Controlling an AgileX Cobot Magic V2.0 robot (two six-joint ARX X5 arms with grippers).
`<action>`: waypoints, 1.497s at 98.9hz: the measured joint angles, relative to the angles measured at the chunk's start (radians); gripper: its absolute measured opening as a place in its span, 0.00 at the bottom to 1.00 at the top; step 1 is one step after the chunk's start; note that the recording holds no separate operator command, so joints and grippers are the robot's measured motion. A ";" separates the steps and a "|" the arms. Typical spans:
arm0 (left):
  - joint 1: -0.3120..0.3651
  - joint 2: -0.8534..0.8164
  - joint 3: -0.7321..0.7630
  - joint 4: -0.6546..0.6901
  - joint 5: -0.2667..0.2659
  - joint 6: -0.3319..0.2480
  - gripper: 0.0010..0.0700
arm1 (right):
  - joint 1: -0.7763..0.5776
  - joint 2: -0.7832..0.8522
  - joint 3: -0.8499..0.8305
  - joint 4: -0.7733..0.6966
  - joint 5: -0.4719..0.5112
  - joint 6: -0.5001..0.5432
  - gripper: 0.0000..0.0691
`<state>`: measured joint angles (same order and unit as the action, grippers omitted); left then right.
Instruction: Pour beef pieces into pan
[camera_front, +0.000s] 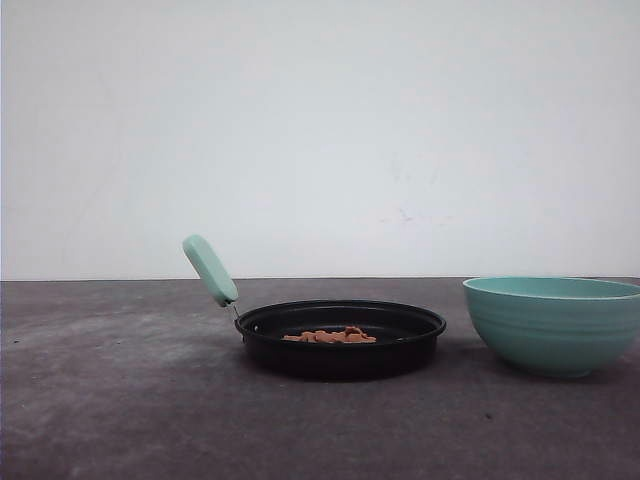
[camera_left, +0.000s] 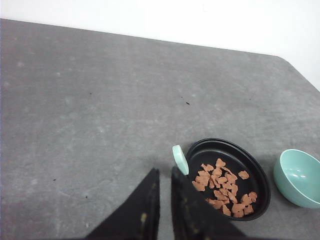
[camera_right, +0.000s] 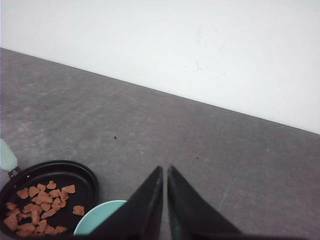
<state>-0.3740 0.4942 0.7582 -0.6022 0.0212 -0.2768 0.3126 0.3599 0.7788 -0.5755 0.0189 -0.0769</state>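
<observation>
Overhead, the left gripper (camera_left: 164, 175) and right gripper (camera_right: 164, 172) both hang above the grey table (camera_front: 120, 400) with jaws pressed nearly together, holding nothing. Small reddish-brown beef pieces (camera_left: 222, 187) lie scattered inside the shallow black frying pan (camera_front: 340, 338), just beside the teal ribbed bowl (camera_front: 553, 322).

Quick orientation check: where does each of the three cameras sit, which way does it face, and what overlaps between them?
Front view: low, facing forward across the table at the pan holding the beef pieces, teal bowl alongside.
Left wrist view: above, looking down past the left gripper, nearly closed.
Right wrist view: raised, facing the wall; right gripper nearly closed.
Shared: pan, beef pieces and bowl appear in all three.
</observation>
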 joint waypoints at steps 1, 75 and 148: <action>0.000 0.000 0.000 0.000 0.000 0.000 0.01 | 0.000 -0.003 0.000 -0.002 0.009 0.001 0.02; 0.000 -0.003 0.000 0.000 0.000 0.000 0.01 | -0.062 -0.354 -0.573 0.216 0.195 0.029 0.02; 0.000 -0.004 0.000 0.000 0.000 0.000 0.01 | -0.182 -0.355 -0.728 0.302 -0.019 0.058 0.02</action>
<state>-0.3744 0.4904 0.7582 -0.6022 0.0216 -0.2768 0.1307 0.0051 0.0505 -0.2733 -0.0006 -0.0189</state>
